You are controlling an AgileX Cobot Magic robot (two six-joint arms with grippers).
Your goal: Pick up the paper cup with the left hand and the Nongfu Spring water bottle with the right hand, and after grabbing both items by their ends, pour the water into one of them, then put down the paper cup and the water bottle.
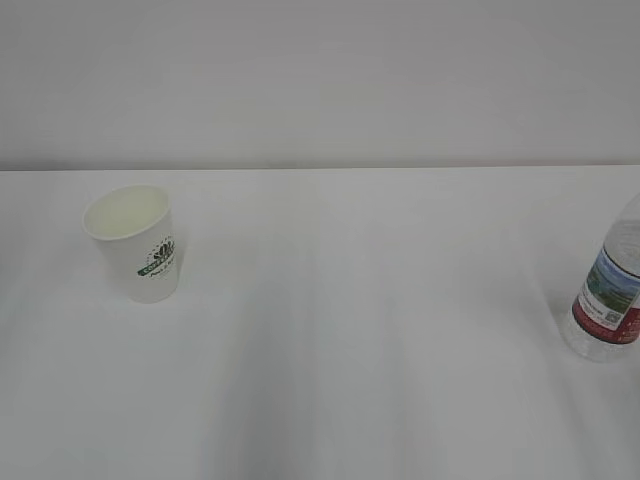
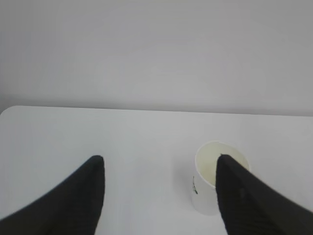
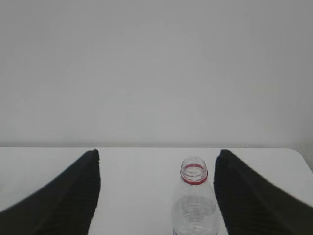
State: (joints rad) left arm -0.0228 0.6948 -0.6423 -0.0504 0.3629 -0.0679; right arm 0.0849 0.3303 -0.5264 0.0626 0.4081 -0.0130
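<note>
Both pincers stand wide and hold nothing. Our left pincer [image 2: 160, 169] hangs above the white surface [image 1: 380, 330], its right finger [image 2: 239, 196] overlapping the rim of the paper cup [image 2: 212, 183], which stands upright ahead. Our right pincer [image 3: 156, 166] frames the uncapped Nongfu Spring water bottle [image 3: 194, 205], upright nearer its right finger. From outside we see the cup far left and the bottle at the right edge, well apart.
</note>
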